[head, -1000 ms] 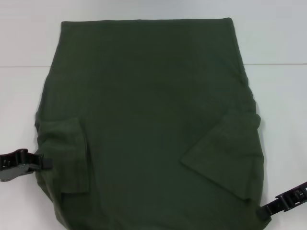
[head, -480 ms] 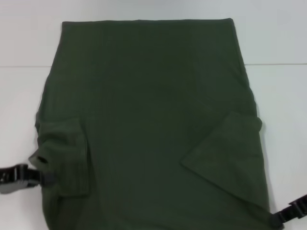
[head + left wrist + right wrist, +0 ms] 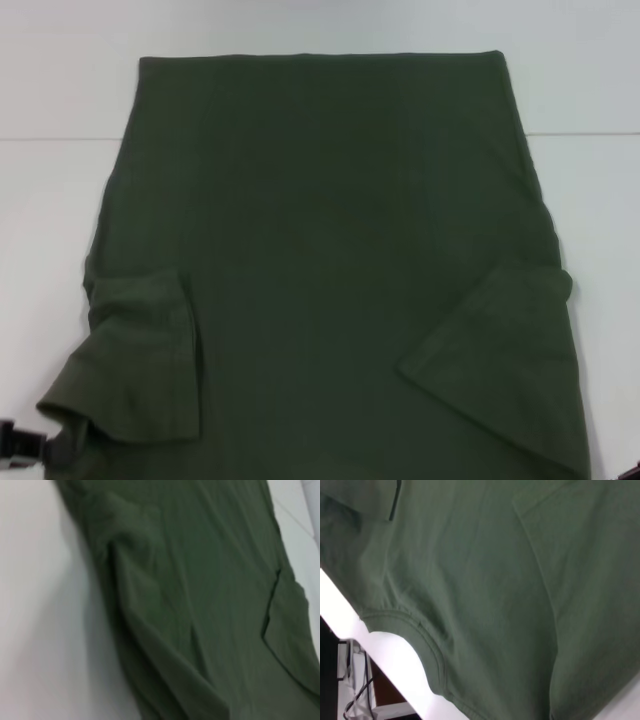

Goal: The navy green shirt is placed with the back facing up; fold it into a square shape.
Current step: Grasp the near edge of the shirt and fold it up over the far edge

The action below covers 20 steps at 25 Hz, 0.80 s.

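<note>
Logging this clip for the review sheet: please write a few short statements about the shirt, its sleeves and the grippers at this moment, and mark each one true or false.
1. The navy green shirt lies with a plain side up, no lettering showing. True.
2. Both sleeves are spread out flat to the sides. False: the left sleeve and the right sleeve are folded inward onto the body.
3. The left gripper is at the head view's lower left corner, by the shirt's near left edge. True.
4. The right gripper hovers over the middle of the shirt. False: no gripper is over the middle.
5. The shirt lies on a white table. True.
</note>
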Each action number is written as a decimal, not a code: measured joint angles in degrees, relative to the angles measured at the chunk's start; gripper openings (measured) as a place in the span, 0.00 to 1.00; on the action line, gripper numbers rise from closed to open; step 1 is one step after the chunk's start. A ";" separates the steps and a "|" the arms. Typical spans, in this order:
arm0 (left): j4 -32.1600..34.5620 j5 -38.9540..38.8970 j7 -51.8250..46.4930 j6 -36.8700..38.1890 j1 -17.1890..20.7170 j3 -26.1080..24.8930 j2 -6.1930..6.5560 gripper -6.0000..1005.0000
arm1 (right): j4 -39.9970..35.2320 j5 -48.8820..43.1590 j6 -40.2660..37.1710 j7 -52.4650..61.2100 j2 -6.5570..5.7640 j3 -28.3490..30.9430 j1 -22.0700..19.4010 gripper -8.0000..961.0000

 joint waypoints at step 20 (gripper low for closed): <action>-9.99 -8.28 -10.22 -7.98 -13.65 0.78 5.66 0.01 | 1.12 20.13 7.39 2.23 -2.37 13.48 3.19 0.03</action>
